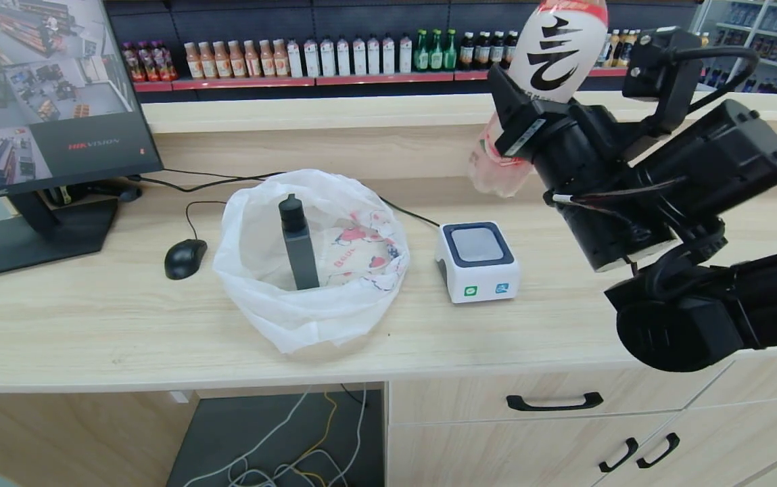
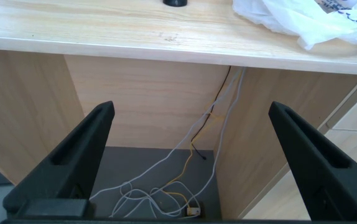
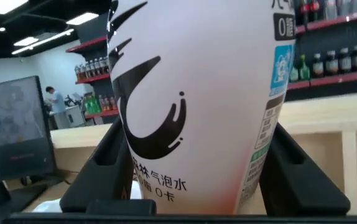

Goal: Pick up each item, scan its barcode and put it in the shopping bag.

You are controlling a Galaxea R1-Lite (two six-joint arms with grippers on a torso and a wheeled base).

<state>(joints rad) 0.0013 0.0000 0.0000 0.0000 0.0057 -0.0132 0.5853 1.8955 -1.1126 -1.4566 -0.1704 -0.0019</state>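
As it hangs above the counter (image 1: 90, 318), the bottle (image 1: 564, 47) sits clamped in the right claw (image 1: 540, 108).

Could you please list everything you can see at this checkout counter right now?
drink bottle: one, white with black swirl, held high at right
shopping bag: one, white, open on the counter
grey bottle: one, dark grey, upright in the bag
scanner: one, white, right of the bag
mouse: one, black, left of the bag
monitor: one, black, far left
shelf bottles: many, mixed colours, rear shelf
cables: several, white and yellow, under the counter
right gripper: one, black, jaws shut on the drink bottle
left gripper: one, black, jaws open, in front of counter edge
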